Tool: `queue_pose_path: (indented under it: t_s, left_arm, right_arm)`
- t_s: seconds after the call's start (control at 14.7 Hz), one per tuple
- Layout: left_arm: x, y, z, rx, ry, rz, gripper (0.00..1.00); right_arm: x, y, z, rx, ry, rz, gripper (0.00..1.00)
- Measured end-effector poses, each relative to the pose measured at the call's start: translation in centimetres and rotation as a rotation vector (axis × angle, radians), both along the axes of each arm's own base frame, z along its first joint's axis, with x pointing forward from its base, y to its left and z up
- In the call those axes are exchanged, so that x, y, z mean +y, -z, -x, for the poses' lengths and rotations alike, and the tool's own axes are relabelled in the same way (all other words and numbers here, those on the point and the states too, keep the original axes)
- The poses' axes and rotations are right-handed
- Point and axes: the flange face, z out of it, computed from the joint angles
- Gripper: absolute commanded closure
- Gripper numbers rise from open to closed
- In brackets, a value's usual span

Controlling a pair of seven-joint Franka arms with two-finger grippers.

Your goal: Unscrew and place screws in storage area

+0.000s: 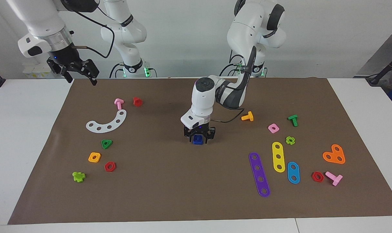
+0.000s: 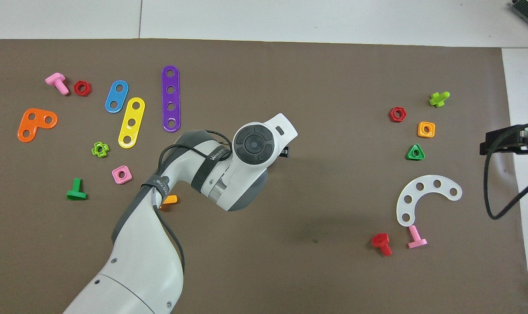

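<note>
My left gripper (image 1: 198, 137) is down at the middle of the brown mat (image 1: 170, 181), around a small blue piece (image 1: 198, 139) that rests on the mat. I cannot tell whether this piece is the blue screw or a blue nut. In the overhead view the left arm's wrist (image 2: 253, 144) hides both the gripper and the blue piece. My right gripper (image 1: 81, 77) is open and empty, held high over the mat's edge at the right arm's end; it also shows in the overhead view (image 2: 490, 143).
Toward the right arm's end lie a white curved strip (image 1: 107, 123), pink (image 1: 118, 103) and red (image 1: 137, 101) screws, and green (image 1: 106, 144), orange (image 1: 94, 157) and red (image 1: 110, 166) nuts. Toward the left arm's end lie purple (image 1: 259, 174), yellow (image 1: 278, 157) and blue (image 1: 293, 172) strips.
</note>
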Motion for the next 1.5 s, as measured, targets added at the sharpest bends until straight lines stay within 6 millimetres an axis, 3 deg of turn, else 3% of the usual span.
queue_pose_path:
  t_s: [0.41, 0.82, 1.09, 1.36, 1.5]
  left_arm:
    - [-0.1, 0.3, 0.4, 0.021, 0.005, -0.020, 0.43]
    - [-0.3, 0.3, 0.7, 0.026, 0.009, -0.025, 0.75]
    - [-0.2, -0.6, 0.2, 0.033, -0.001, -0.031, 0.77]
    - [0.1, -4.0, -1.1, 0.098, -0.045, -0.046, 0.77]
    - [1.4, -6.0, -2.7, 0.125, -0.093, -0.023, 0.77]
  right_arm:
    - [0.0, 0.3, 0.0, 0.006, 0.000, 0.000, 0.00]
    - [0.0, 0.3, 0.1, 0.007, 0.000, 0.000, 0.00]
    - [0.0, 0.3, 0.1, 0.007, 0.000, 0.000, 0.00]
    - [0.0, 0.4, 0.1, 0.008, 0.000, -0.001, 0.00]
    - [0.0, 0.5, 0.1, 0.011, 0.000, -0.001, 0.00]
